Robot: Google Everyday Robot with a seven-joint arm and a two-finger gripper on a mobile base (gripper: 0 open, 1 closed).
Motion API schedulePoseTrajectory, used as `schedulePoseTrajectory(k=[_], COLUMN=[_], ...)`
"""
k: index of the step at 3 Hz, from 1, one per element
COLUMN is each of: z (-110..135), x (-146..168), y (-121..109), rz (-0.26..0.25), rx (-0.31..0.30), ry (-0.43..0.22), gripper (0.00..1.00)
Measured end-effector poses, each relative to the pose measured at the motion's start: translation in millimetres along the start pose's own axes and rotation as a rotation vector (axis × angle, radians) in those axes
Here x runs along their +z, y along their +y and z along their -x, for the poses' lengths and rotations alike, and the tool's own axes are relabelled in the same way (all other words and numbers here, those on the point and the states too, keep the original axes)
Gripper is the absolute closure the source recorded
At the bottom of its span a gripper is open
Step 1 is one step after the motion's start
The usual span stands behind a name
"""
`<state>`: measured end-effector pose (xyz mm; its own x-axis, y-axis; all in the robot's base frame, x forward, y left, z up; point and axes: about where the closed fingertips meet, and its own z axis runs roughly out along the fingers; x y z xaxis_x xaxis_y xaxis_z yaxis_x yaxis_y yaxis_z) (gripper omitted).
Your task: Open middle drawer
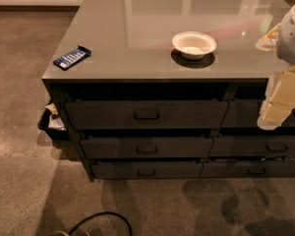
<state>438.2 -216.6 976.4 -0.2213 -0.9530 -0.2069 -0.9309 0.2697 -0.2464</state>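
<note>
Glossy countertop (137, 23), white bowl (193, 44), blue packet (72, 57), middle drawer (146, 147) shut, gripper (274, 113) at right edge, grip unclear

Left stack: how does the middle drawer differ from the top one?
The top drawer has a taller front; the middle drawer has a lower one. The top drawer sits just under the counter, the middle drawer beneath it. Both are dark grey with a small rectangular handle. The tool hangs by the right stack.
</note>
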Motion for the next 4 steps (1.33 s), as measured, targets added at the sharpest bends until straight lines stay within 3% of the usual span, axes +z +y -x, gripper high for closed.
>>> schedulePoseTrajectory(k=[2,3,4], z=[1.8,2.7,0.5], x=[4.9,34.1,92.3], y=[-0.3,-0.3,2.8], rz=[-0.011,-0.021,-0.022], rx=[0.013,0.044,0.090], ry=[0.011,0.031,0.060], gripper=[0.00,0.00,0.00])
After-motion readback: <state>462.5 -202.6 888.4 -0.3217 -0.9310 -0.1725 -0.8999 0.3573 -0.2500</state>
